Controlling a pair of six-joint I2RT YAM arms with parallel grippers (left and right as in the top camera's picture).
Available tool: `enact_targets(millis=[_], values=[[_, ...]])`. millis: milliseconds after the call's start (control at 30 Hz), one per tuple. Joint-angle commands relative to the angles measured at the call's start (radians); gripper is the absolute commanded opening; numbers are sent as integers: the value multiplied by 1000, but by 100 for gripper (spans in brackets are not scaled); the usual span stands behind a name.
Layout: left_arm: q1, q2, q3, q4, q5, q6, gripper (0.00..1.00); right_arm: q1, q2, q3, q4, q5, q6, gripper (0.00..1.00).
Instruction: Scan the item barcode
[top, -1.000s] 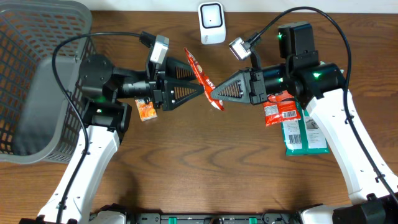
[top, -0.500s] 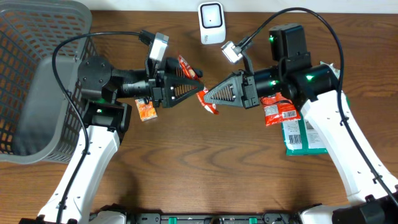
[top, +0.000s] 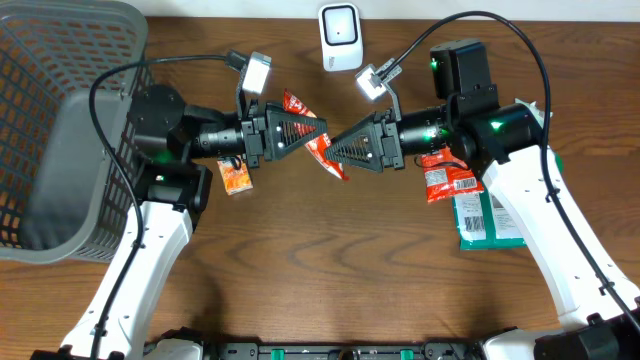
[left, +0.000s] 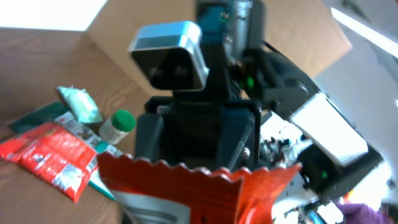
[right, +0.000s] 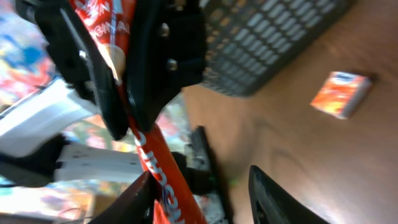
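I have both arms bent in from the sides, forearms roughly level, so the two pincers point at each other, tips nearly meeting in the middle. My left arm (top: 150, 235) ends in the left pincer (top: 322, 134), clamped tight on a thin packet (top: 322, 160). My right arm (top: 545, 210) carries the right pincer (top: 335, 152) just beside it, fingers (right: 273, 199) spread apart and not pinching

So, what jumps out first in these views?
Mid-air above the brown wooden table, the left hand is clamped on a crinkly red-orange snack packet, and the right hand faces it tip to tip, open beside the packet. A white box-shaped scanner sits at the far edge, and a grey mesh basket fills the far left corner.
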Motion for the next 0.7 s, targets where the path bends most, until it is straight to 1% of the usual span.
enact_targets(millis=[0, 100, 133, 167, 233, 300, 333, 400, 467, 567, 667], values=[[0, -3, 16, -88, -91, 9, 7, 6, -6, 8, -5, 221, -91, 52], [5, -3, 16, -222, -205, 10, 7, 6, -22, 13, -6, 252, -124, 54], [4, -3, 16, -293, -267, 10, 7, 6, -29, 14, -6, 256, -139, 55], [4, -3, 16, -354, -320, 9, 7, 6, -38, 14, -6, 265, -153, 59], [4, -3, 16, -449, -403, 8, 7, 7, -55, 14, -18, 298, -188, 64], [4, -3, 16, -537, -475, -33, 7, 22, -59, 14, -58, 345, -254, 66], [4, -3, 16, -555, -482, -43, 7, 33, -59, 14, -79, 372, -281, 67], [4, -3, 16, -578, -473, -48, 7, 61, -52, 14, -127, 443, -339, 74], [4, -3, 16, -624, -474, -81, 7, 87, -43, 14, -152, 486, -356, 75], [4, -3, 16, -687, -474, -83, 7, 127, -23, 14, -178, 490, -357, 75], [4, -3, 16, -731, -470, -76, 7, 169, 1, 13, -192, 527, -374, 72]])
